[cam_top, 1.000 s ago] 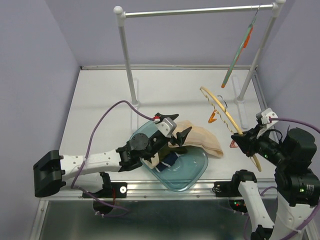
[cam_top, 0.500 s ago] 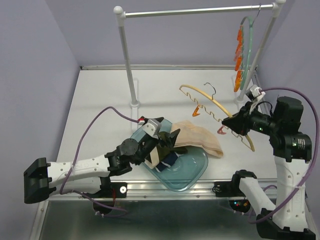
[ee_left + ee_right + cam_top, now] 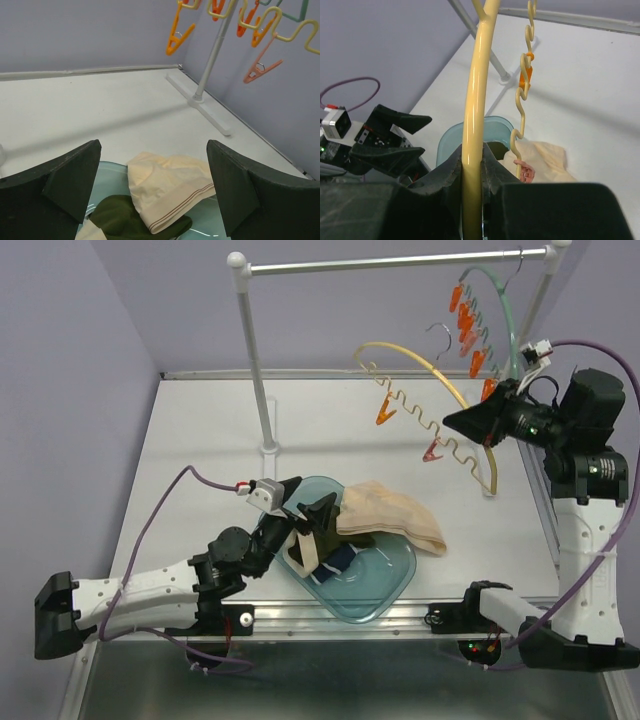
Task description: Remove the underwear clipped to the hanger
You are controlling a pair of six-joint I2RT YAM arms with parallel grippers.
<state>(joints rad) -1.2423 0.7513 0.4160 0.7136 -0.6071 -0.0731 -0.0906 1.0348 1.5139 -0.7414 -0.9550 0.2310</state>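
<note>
**Left tool (image 3: 293, 497) (image 3: 152, 185) spread wide by the bowl; right tool (image 3: 450, 422) (image 3: 472, 161) pinching the yellow hanger**

All the underwear lies in or on a clear teal bowl (image 3: 400, 578) (image 3: 111, 169) (image 3: 449, 137) at the near edge of the table (image 3: 200, 430). The beige garment (image 3: 392, 520) (image 3: 170, 185), the largest of the three, sits on top. It drapes over the bowl's far-right rim, and one end rests on the table. The olive garment (image 3: 356, 537) (image 3: 125, 216) peeks out from beneath it, just inside the bowl. The navy brief (image 3: 338, 562) with white trim lies lower, towards the bowl's near side.

Beside the bowl's left rim, the left tool is held well above the table with its two fingers well apart and nothing between them. In the wrist view they frame the beige and olive garments without touching either.

Well away, up and to the right, the right tool is pressed tight on the yellow hanger (image 3: 410, 350) (image 3: 477, 75), gripping its smooth upper arc. The hanger is held in the air, clear of the table, tilted, with its wire hook uppermost. An orange clip (image 3: 385, 413) (image 3: 525, 77) and a pink clip (image 3: 433, 450) (image 3: 525, 172) dangle from its wavy lower bar.

Just behind it, a green hanger (image 3: 508, 302) with orange clips hangs from the white rail (image 3: 390, 262) near the right-hand post.
</note>
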